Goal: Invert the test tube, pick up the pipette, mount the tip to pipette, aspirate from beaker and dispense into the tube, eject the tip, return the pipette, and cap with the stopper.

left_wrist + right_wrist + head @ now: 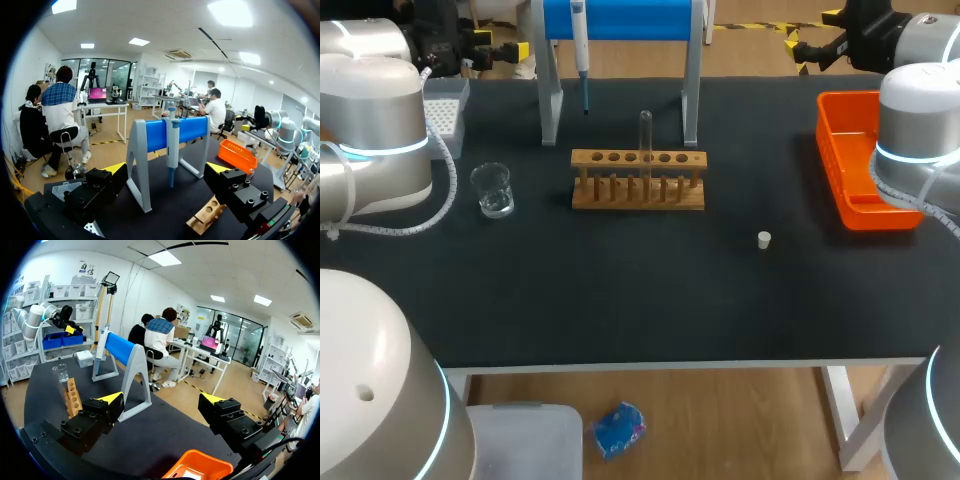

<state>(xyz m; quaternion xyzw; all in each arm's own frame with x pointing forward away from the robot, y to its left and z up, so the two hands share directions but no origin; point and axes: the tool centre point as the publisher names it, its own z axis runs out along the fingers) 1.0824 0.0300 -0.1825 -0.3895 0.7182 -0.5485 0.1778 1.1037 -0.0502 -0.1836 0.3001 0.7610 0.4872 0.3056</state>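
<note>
Left end effector (167,171) and right end effector (162,400) both gaped wide, holding nothing. The test tube (645,135) stood upright in the wooden rack (638,190), which end up I couldn't tell, while the pipette (579,45) hung behind it and the stopper (764,239) lay apart on the table (620,300)

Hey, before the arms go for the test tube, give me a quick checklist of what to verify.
1. The test tube stands upright in the rack: ok.
2. Which tube end is up: cannot tell.
3. The left jaws and right jaws are open and empty: ok.
4. The pipette hangs on its stand: ok.
5. The stopper lies free on the table: ok.
6. Liquid in the beaker: cannot tell.
</note>
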